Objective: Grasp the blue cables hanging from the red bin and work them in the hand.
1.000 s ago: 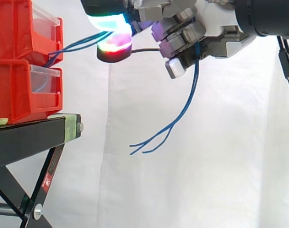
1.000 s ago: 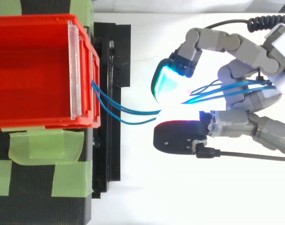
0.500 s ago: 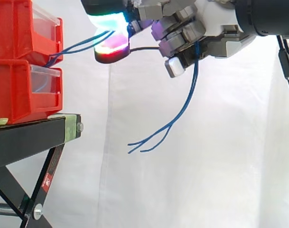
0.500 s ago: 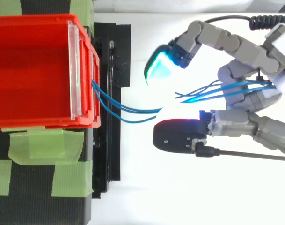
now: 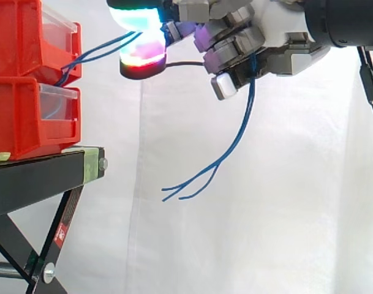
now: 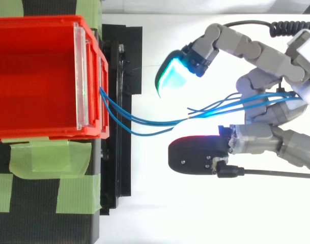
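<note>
Where the arm entered from the right, the hand (image 5: 269, 40) sat high beside the bins, its fingers curled round the blue cables (image 5: 237, 144) and gripping them.

- Blue cables: ran out of the front of the lower red bin, rose rightward across the gap, and passed between two outstretched fingertip pads, one glowing cyan and green (image 6: 171, 76), the other dark with a red rim (image 6: 195, 155). The top view showed the cyan pad apart from the strands. Beyond the curled fingers the loose ends hung down and leftward, splaying, clear of everything.
- Lower red bin (image 5: 21, 116): directly beneath the upper one, resting on the black stand (image 5: 33, 177).
- Green tape (image 6: 48, 157): strips on the stand near the upper bin's edge.
- White curtain (image 5: 284, 202): behind everything.
</note>
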